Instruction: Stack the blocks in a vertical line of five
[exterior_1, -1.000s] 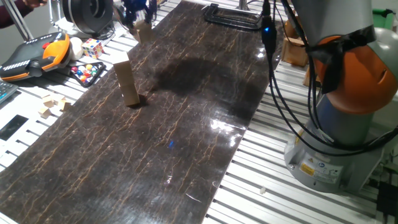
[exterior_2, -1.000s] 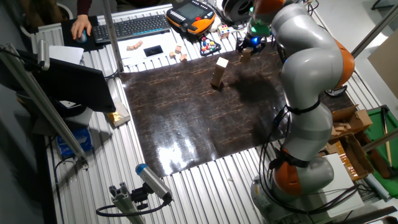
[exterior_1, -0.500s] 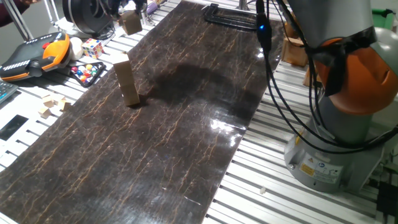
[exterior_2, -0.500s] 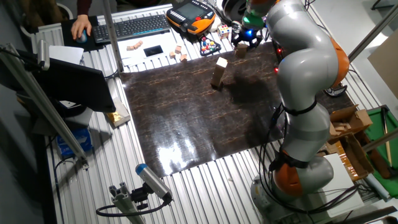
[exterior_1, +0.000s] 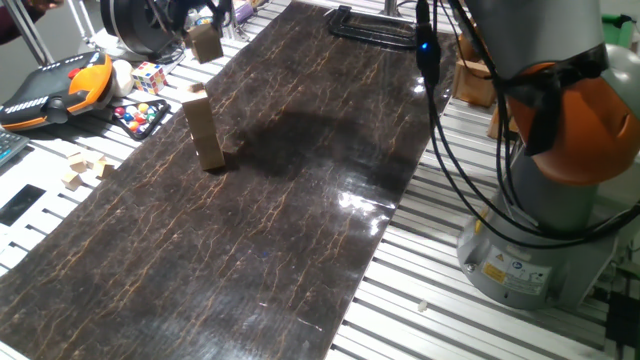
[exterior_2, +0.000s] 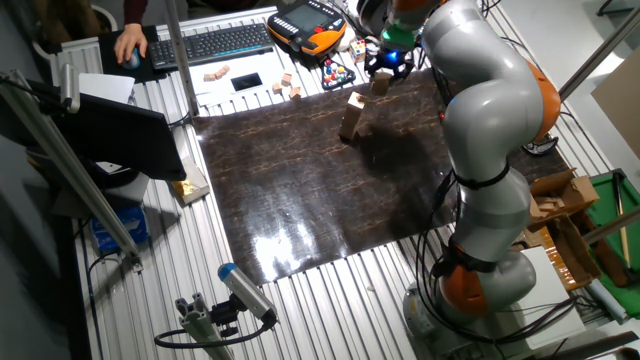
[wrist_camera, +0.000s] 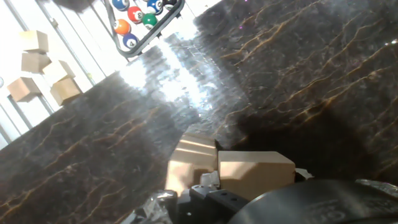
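A tall upright stack of light tan wooden blocks (exterior_1: 204, 130) stands on the dark marble-patterned mat (exterior_1: 300, 200) near its left edge; it also shows in the other fixed view (exterior_2: 349, 116). My gripper (exterior_1: 207, 38) is shut on one more block (exterior_1: 205, 44) and holds it in the air, above and behind the stack. In the other fixed view the gripper (exterior_2: 381, 78) holds that block (exterior_2: 381, 85) to the right of the stack. In the hand view the held block (wrist_camera: 255, 174) fills the lower middle, with the stack's top (wrist_camera: 189, 163) just left of it below.
Beside the mat's left edge lie a multicoloured puzzle cube (exterior_1: 149, 76), a tray of billiard balls (exterior_1: 140, 117), an orange teach pendant (exterior_1: 60, 88) and small pale wooden bits (exterior_1: 85, 170). A black clamp (exterior_1: 375, 25) lies at the far end. The robot base (exterior_1: 540, 230) stands right.
My gripper has carried the held block up and leftward from the mat's far edge toward the stack. The stack has not moved.
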